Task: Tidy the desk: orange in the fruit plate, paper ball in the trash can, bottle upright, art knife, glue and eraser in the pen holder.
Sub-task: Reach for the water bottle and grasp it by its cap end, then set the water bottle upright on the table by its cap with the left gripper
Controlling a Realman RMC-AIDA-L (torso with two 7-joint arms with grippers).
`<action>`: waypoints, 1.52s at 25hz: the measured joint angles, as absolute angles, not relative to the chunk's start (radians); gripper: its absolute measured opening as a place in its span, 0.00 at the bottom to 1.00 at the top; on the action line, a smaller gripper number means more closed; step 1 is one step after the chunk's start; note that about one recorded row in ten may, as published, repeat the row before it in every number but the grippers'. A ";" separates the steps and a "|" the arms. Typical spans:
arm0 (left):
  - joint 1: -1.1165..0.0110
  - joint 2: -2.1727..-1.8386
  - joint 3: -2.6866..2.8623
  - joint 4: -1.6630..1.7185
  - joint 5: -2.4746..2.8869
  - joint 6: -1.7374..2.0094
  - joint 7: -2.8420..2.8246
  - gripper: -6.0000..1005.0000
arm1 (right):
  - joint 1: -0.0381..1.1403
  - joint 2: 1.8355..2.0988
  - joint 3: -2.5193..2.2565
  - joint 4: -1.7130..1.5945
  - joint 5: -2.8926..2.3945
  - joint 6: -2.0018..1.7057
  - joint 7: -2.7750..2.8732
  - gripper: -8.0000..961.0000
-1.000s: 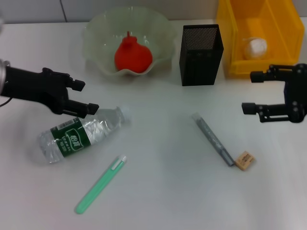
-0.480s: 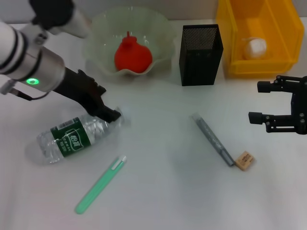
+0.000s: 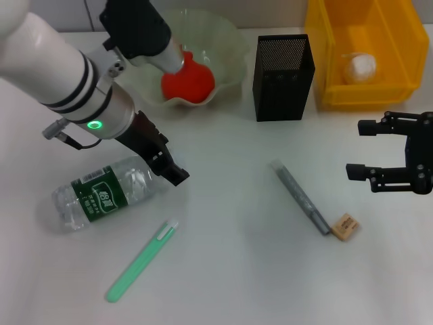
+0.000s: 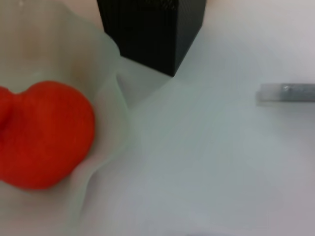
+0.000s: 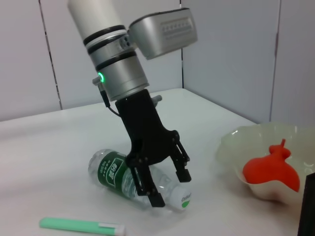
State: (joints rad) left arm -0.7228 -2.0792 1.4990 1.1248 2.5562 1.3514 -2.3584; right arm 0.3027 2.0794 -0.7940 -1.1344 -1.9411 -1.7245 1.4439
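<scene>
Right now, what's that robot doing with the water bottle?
The robot is tidying a desk. Its left claw is open and straddling the neck end of the bottle, which lies on its side, likely about to grab it and stand it up. The right claw is open and waits off to the side, near the yellow bin holding a paper ball. The red fruit sits in the plate. A green pen, grey stick and eraser lie on the table.

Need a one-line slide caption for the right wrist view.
Left end effector open, fingers straddling the neck of the lying bottle, green pen in front.
</scene>
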 joint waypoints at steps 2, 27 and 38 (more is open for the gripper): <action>-0.732 -2.079 1.524 1.117 2.564 1.343 -2.379 0.78 | 0.306 2.080 -0.794 -1.129 -1.946 -1.721 1.441 0.81; -0.746 -2.080 1.651 1.057 2.623 1.247 -2.441 0.75 | 0.316 2.080 -0.794 -1.099 -1.955 -1.674 1.430 0.80; -0.739 -2.080 1.652 1.075 2.620 1.238 -2.445 0.45 | 0.316 2.080 -0.786 -1.094 -1.955 -1.673 1.430 0.80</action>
State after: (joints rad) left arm -0.7389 -2.0800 1.6517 1.0749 2.6201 1.2382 -2.4449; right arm 0.3160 2.0800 -0.7864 -1.0939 -1.9545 -1.6734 1.4296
